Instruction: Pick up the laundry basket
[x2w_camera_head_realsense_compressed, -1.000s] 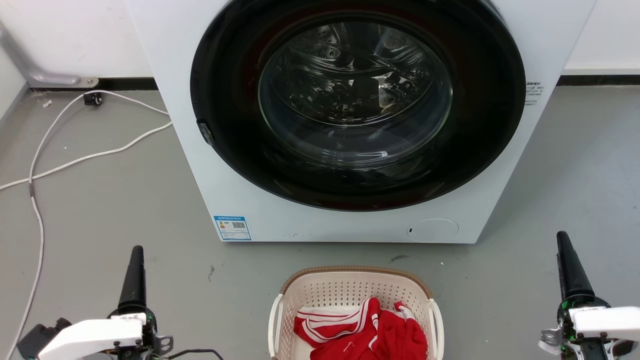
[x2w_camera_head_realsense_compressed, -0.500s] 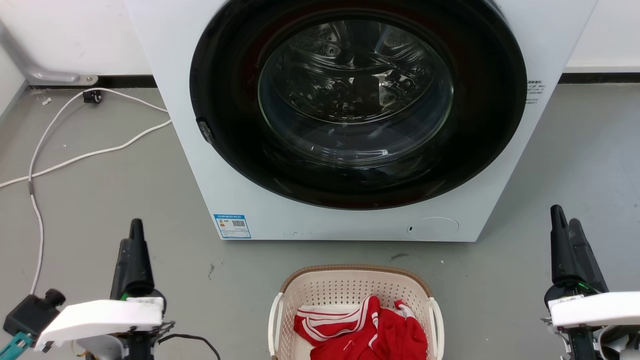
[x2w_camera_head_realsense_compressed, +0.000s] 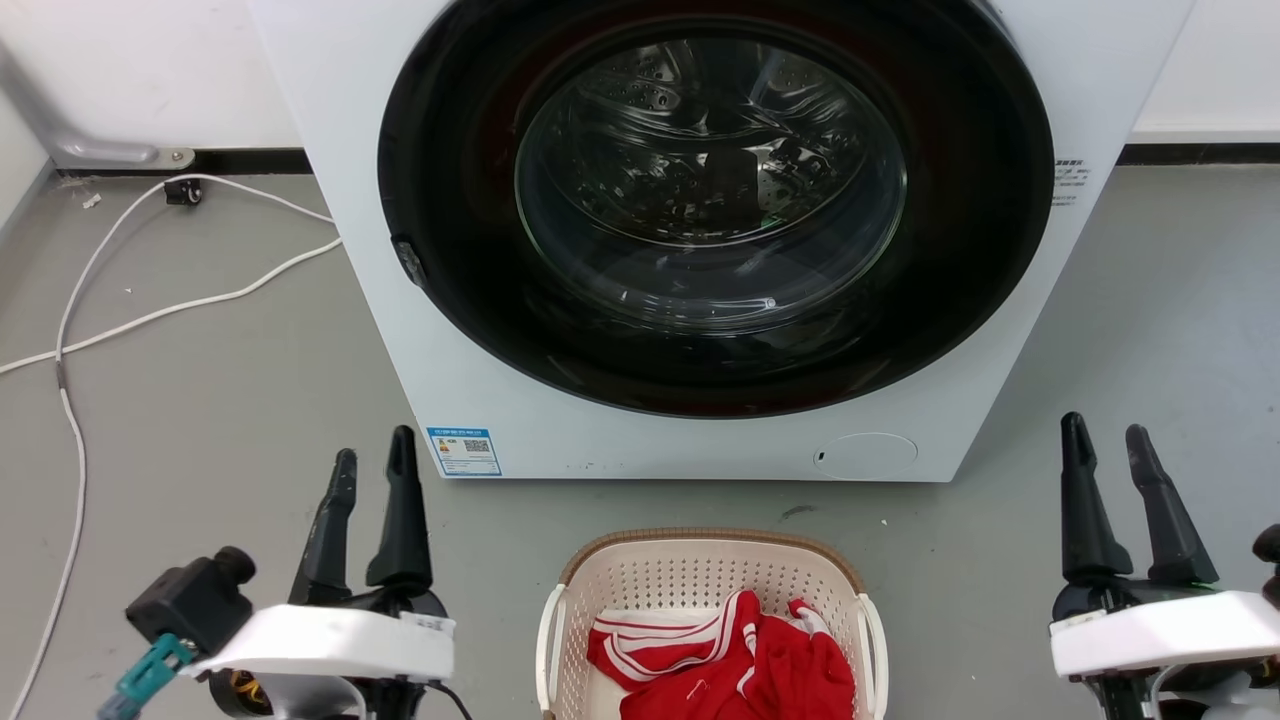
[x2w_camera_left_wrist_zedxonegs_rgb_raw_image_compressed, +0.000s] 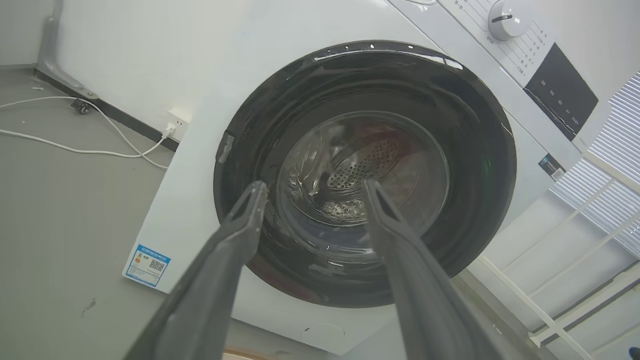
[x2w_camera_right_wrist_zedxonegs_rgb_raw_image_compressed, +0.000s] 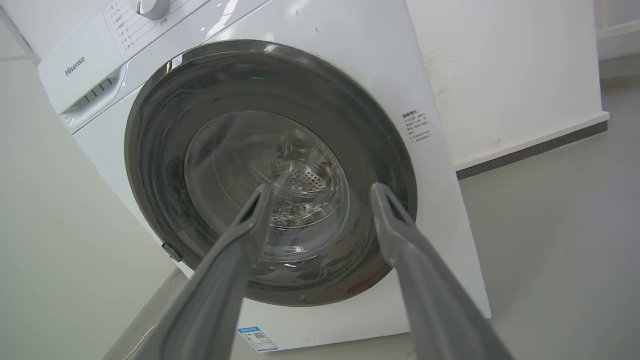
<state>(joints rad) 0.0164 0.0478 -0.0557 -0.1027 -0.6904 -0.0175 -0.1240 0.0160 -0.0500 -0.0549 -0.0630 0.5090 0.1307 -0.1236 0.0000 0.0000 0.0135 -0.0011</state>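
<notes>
Your left pincer (x2w_camera_head_realsense_compressed: 374, 445) and right pincer (x2w_camera_head_realsense_compressed: 1105, 425) both stand released, either side of the laundry basket (x2w_camera_head_realsense_compressed: 700, 578), apart from it.

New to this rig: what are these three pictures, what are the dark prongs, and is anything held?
It is a wheeled robot with two arms. One picture comes from its head camera, looking down at a grey floor. The paired dark prongs are its claws: left claw at lower left, right claw at lower right, both open, holding nothing. Between them stands the laundry basket, a red and white garment inside, in front of a white washing machine. The other two pictures come from wrist cameras, each looking along its own claw's fingers at the machine. A white cable lies on the floor at left.
</notes>
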